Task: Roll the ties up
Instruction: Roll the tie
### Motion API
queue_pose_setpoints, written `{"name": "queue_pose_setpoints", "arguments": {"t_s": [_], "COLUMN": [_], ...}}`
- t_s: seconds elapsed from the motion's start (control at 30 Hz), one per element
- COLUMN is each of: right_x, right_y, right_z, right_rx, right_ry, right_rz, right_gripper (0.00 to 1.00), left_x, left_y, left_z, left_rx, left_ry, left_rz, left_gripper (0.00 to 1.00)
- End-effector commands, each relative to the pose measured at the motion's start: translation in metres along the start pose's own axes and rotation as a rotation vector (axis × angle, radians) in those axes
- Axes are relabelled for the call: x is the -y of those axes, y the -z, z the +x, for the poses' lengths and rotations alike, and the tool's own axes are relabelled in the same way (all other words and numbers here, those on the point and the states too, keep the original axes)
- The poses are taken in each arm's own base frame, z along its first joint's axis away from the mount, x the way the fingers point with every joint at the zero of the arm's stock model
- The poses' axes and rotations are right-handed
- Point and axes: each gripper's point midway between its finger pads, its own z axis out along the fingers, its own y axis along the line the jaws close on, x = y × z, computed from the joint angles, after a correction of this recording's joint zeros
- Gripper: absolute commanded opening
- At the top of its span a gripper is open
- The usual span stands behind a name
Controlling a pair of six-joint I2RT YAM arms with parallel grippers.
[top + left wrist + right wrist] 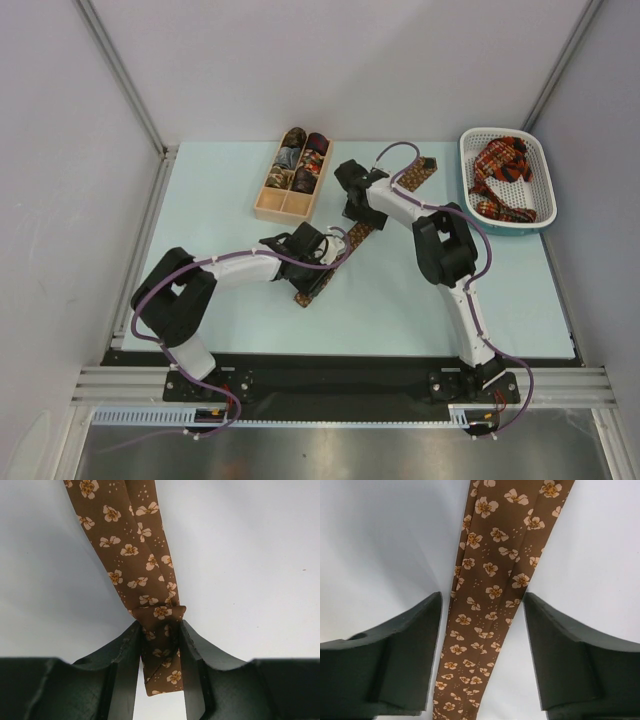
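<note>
Brown floral fabric: one tie point(416, 177) lies flat on the pale blue bench point(400, 300), running on a diagonal from lower centre of the top view to upper right of centre.

Left jaws: pressed together on the tie's lower end. In the left wrist view the cloth point(120, 550) is doubled over into a first tight fold just above the fingers point(125, 652), and the fold is pinched there. Judged to be the start of the roll, gripped so the turn does not spring open.

Right jaws: spread, straddling the strip point(492, 580) higher along its length, one finger on each side and neither touching it. Judged to be stationed to pin or guide the free length straight while the other end is wound.

Wooden divided box point(268, 210), upper centre: holds finished rolls point(305, 160). White basket point(466, 170), upper right: holds a red plaid tie point(500, 175), loose and unrolled.

Risk: a skewed first turn would yield a cone-shaped roll.
</note>
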Motion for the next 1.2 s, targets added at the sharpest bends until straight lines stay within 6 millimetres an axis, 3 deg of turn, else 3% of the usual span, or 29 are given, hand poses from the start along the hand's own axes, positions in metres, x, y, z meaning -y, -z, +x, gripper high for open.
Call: {"name": "queue_pose_setpoints", "arguments": {"t_s": [0.0,0.1,0.17,0.2,0.23,0.33,0.57,0.7,0.73,0.83,0.87,0.9,0.93,0.97,1.0,1.03,1.07,1.1,1.17], "right_x": [0.014,0.02,0.022,0.024,0.026,0.035,0.035,0.032,0.03,0.04,0.035,0.046,0.046,0.047,0.067,0.066,0.073,0.088,0.09], "right_y": [-0.009,-0.016,-0.02,-0.023,-0.026,-0.033,-0.028,-0.017,-0.006,0.007,0.028,0.028,0.053,0.067,0.056,0.065,0.094,0.083,0.101], "right_z": [-0.001,-0.006,-0.01,-0.013,-0.015,-0.022,-0.042,-0.068,-0.081,-0.095,-0.114,-0.103,-0.12,-0.122,-0.095,-0.1,-0.104,-0.069,-0.051], "right_rx": [0.0,-0.003,-0.004,-0.004,-0.002,-0.009,0.019,0.02,0.038,0.053,0.114,0.094,0.158,0.18,0.143,0.198,0.254,0.202,0.252], "right_ry": [-0.018,-0.013,-0.012,-0.009,-0.008,-0.014,0.022,-0.01,-0.027,-0.012,-0.024,-0.004,-0.02,-0.017,0.0,-0.007,-0.008,0.033,0.092], "right_rz": [0.053,0.053,0.052,0.053,0.053,0.061,0.045,-0.048,-0.082,-0.128,-0.194,-0.196,-0.248,-0.289,-0.259,-0.298,-0.354,-0.357,-0.453], "right_gripper": [0.68,0.55,0.54,0.43,0.42,0.45,0.7,0.73,0.73,0.73,0.76,0.78,0.79,0.8,0.8,0.8,0.8,0.79,0.79], "left_x": [0.001,0.003,0.004,0.005,0.005,0.004,0.005,0.006,0.007,0.004,0.005,0.004,0.004,0.003,0.003,0.004,0.004,0.004,0.004], "left_y": [0.0,-0.002,-0.004,-0.005,-0.006,-0.007,-0.01,-0.013,-0.014,-0.016,-0.016,-0.017,-0.017,-0.016,-0.017,-0.017,-0.017,-0.016,-0.016], "left_z": [0.002,-0.001,-0.004,-0.007,-0.008,-0.016,-0.024,-0.023,-0.021,-0.017,-0.016,-0.016,-0.014,-0.014,-0.014,-0.015,-0.015,-0.016,-0.015], "left_rx": [-0.014,-0.01,-0.007,-0.004,-0.007,0.002,0.006,0.001,-0.004,-0.015,-0.019,-0.023,-0.033,-0.035,-0.037,-0.035,-0.035,-0.035,-0.043], "left_ry": [-0.006,-0.004,-0.005,-0.005,-0.005,-0.009,-0.013,-0.014,-0.015,-0.011,-0.01,-0.01,-0.008,-0.008,-0.008,-0.008,-0.008,-0.008,-0.012], "left_rz": [-0.002,0.01,0.019,0.022,0.023,0.02,0.018,0.021,0.021,0.009,0.011,0.008,0.004,0.001,0.001,0.003,0.004,0.003,0.004], "left_gripper": [0.4,0.4,0.4,0.4,0.4,0.4,0.4,0.4,0.4,0.4,0.4,0.4,0.4,0.41,0.41,0.41,0.41,0.41,0.41]}}
